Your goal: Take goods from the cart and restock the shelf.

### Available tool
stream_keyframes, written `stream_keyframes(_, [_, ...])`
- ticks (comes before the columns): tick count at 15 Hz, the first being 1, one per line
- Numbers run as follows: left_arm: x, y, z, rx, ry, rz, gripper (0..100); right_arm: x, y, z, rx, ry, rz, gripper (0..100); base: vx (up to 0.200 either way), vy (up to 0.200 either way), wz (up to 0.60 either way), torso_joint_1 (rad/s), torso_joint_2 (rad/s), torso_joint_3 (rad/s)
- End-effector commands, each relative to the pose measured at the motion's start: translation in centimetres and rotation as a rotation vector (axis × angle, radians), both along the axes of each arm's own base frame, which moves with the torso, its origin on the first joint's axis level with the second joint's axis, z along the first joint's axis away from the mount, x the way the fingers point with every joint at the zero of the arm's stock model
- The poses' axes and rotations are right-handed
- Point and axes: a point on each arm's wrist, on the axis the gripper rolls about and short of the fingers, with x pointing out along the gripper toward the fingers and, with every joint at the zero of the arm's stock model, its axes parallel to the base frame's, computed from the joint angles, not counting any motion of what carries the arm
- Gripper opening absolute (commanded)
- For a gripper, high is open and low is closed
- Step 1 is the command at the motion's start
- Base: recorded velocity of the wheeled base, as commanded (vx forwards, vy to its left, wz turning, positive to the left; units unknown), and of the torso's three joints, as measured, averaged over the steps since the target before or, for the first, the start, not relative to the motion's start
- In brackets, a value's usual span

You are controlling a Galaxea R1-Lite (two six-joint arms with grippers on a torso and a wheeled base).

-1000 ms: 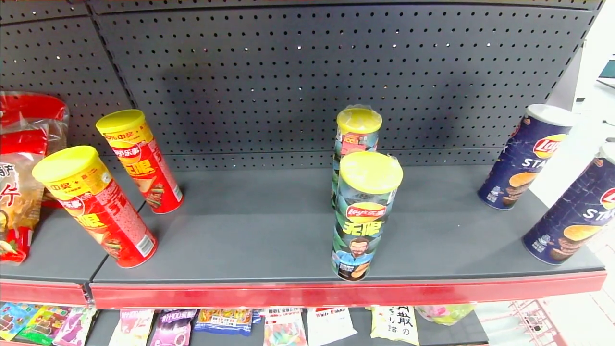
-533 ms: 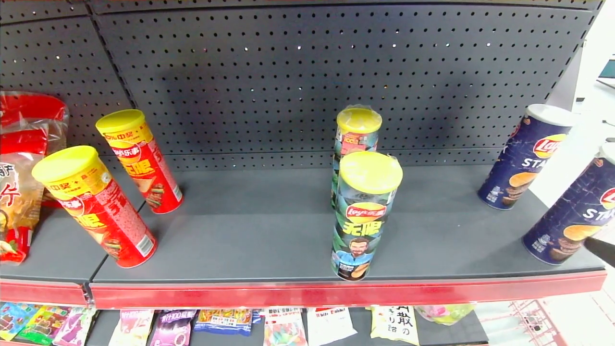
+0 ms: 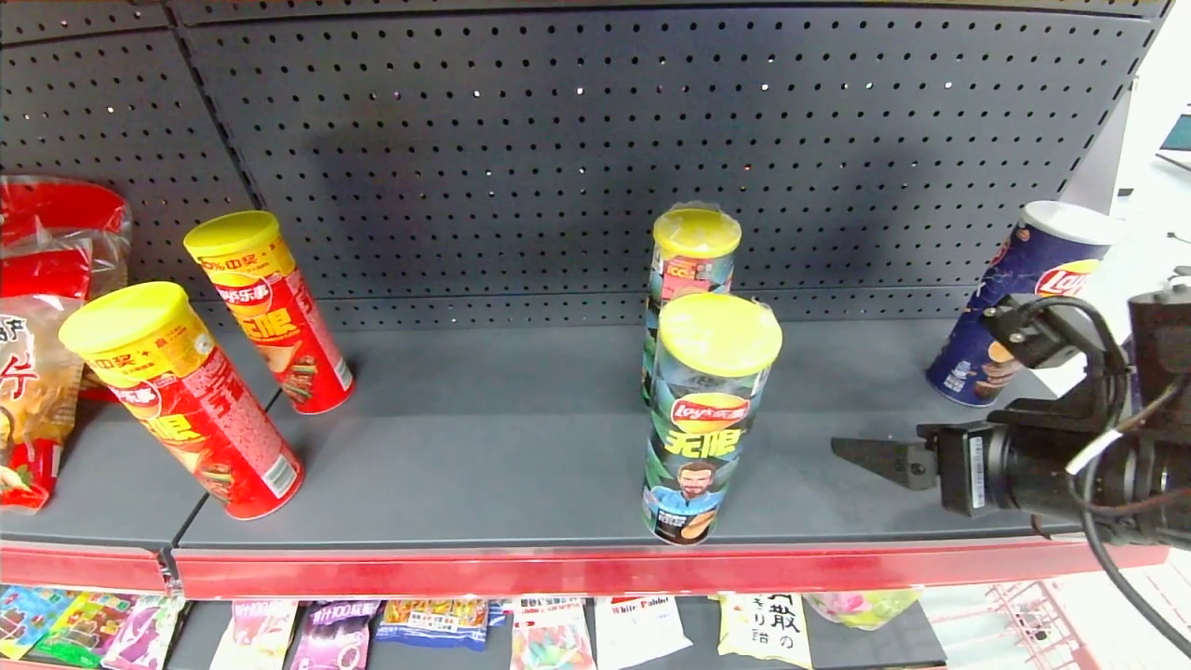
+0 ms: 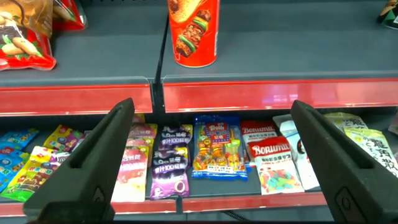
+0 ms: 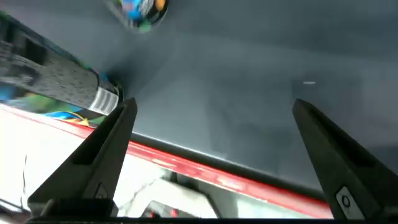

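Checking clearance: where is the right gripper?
Head view: the right gripper hangs over the shelf on the right, between the front green can and the blue can.

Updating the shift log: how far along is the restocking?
Done: red cans, green cans and a blue can stand on the shelf. In hand: nothing; the left hand and right hand are open and empty, the right at the shelf's right end. Left: wide bare gaps between the cans to fill.

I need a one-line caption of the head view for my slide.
The open right gripper hovers over the grey shelf, to the right of the front green can.
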Motion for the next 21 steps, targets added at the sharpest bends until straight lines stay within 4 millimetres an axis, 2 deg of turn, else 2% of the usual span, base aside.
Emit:
stream_keyframes(1, [0.0, 0.0, 0.0, 0.000, 0.001, 0.000, 100, 1.7, 1.4, -1.7, -0.029, 0.054, 0.026, 100, 0.000, 0.000, 0.00, 0.000, 0.00, 0.000])
stream_keyframes(4, [0.0, 0.0, 0.0, 0.000, 0.001, 0.000, 100, 1.9, 2.6, -2.2, -0.048, 0.036, 0.077, 100, 0.000, 0.000, 0.00, 0.000, 0.00, 0.000])
stream_keyframes(8, [0.0, 0.0, 0.0, 0.000, 0.001, 0.000, 100, 2.6, 3.0, -3.0, -0.105, 0.048, 0.100, 100, 0.000, 0.000, 0.00, 0.000, 0.00, 0.000])
stream_keyframes(12, [0.0, 0.0, 0.0, 0.000, 0.001, 0.000, 100, 2.8, 4.7, -3.5, -0.134, 0.033, 0.116, 100, 0.000, 0.000, 0.00, 0.000, 0.00, 0.000])
stream_keyframes(21, [0.0, 0.0, 0.0, 0.000, 0.001, 0.000, 100, 3.0, 6.1, -4.9, -0.162, 0.071, 0.151, 100, 0.000, 0.000, 0.00, 0.000, 0.00, 0.000])
